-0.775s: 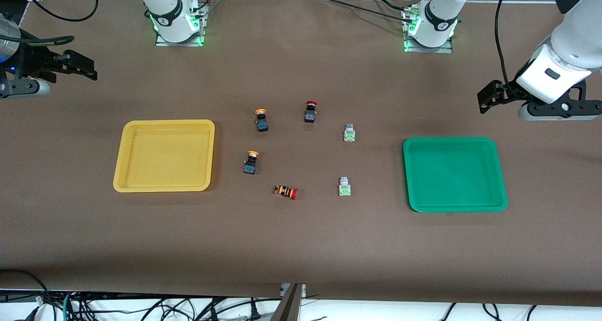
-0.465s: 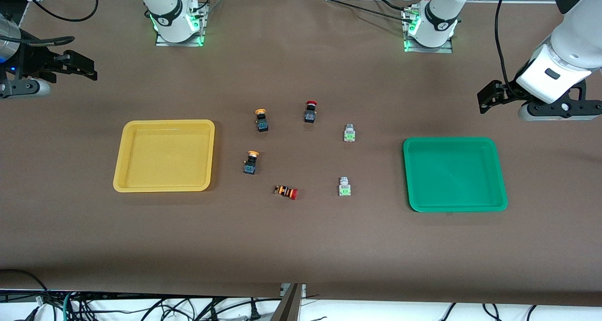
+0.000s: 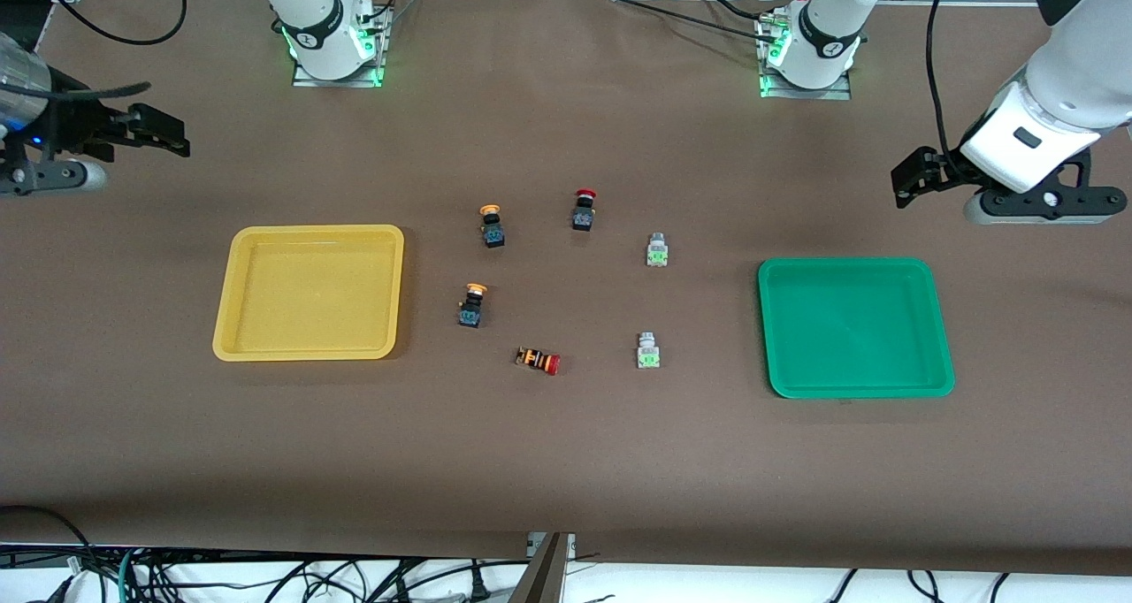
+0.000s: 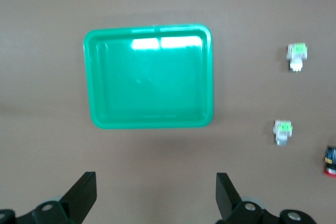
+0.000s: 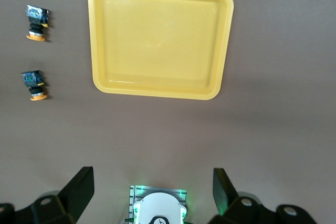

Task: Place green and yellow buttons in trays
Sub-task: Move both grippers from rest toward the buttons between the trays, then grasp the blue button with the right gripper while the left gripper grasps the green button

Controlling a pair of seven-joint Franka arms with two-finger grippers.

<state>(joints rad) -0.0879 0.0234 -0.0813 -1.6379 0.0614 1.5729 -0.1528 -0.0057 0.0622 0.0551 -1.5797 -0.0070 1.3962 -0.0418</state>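
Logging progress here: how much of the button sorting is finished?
Nothing yet. The yellow tray and green tray hold nothing; both green buttons and yellow buttons sit between them. The left tool and right tool, both open, hold nothing.

Red-capped black switch (image 4: 330,161) — edge-cropped

Six switches cluster mid-tabletop (image 3: 566,461), well apart from one another, between yellow tray (image 3: 232,320) and green tray (image 3: 942,347). Both trays hold nothing. Left tool (image 3: 911,179) and right tool (image 3: 168,134) hover wide-jawed at tabletop ends.
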